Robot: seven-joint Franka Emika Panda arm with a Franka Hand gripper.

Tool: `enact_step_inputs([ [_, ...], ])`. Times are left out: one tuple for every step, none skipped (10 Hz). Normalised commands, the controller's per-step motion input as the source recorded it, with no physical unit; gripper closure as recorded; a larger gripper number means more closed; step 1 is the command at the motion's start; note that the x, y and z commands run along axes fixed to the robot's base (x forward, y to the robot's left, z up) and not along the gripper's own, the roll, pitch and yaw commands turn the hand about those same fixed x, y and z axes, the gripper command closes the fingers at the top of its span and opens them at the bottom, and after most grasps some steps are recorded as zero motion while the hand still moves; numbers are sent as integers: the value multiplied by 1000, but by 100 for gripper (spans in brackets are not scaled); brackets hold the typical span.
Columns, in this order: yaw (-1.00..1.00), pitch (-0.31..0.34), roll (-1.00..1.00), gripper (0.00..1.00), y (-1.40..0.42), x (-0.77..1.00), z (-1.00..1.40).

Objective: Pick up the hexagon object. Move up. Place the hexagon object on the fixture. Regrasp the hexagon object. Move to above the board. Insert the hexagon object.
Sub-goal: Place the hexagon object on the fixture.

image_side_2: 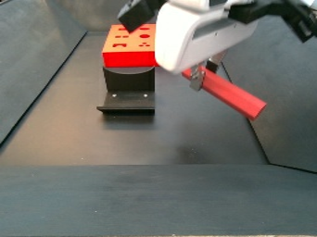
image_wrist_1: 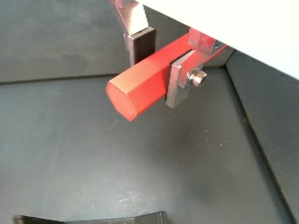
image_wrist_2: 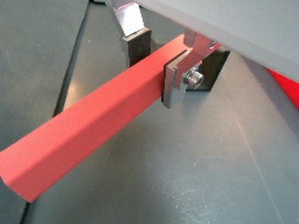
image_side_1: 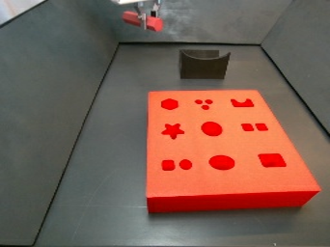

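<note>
In a side view the board (image_side_1: 227, 150) is lying flat on the dark table (image_side_1: 91, 183), its cut-outs facing up, and the fixture (image_side_1: 203, 63) is standing just beyond the board's far edge, apart from it. High at the far end of the same view the gripper (image_side_1: 145, 19) is hanging well above the table, only its lower part showing, with a bit of red at its tip. In a side view from the opposite end, the fixture (image_side_2: 126, 98) is sitting in front of the board (image_side_2: 129, 48), and to the right of both the gripper (image_side_2: 198, 74) is holding the bar (image_side_2: 232, 94) in the air, the bar slanting down and to the right, clear of the table (image_side_2: 148, 139). In both wrist views the fingers (image_wrist_1: 179, 77) are clamping the bar (image_wrist_1: 149, 84) across its width near one end, one silver plate and a dark pad pressing on either side; the fingers (image_wrist_2: 174, 74) are gripping the bar (image_wrist_2: 87, 127) while most of its length is jutting out free over the table. A sliver of the fixture (image_wrist_1: 87, 219) is showing at the edge of a wrist view.
</note>
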Motion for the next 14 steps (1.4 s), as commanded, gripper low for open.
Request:
enact_step_inputs([
  [21,112,120,100,-5,-31,1000],
  [25,109,117,100,-9,-31,1000],
  [25,108,116,100,-7,-31,934],
  [26,106,119,100,-6,-26,862],
  [24,106,109,100,-3,-20,671],
  [24,108,107,100,0,-17,594],
  [23,110,97,100,3,-9,435],
  [22,118,97,100,6,-7,352],
  [-1000,63,3,100,-1000,736,406],
  [-1000,69,1,100,-1000,735,365],
  [-1000,80,3,100,-1000,775,314],
  [-1000,84,4,100,-1000,813,319],
  [-1000,102,8,100,-934,900,314],
  [-1000,126,17,100,-538,745,180],
])
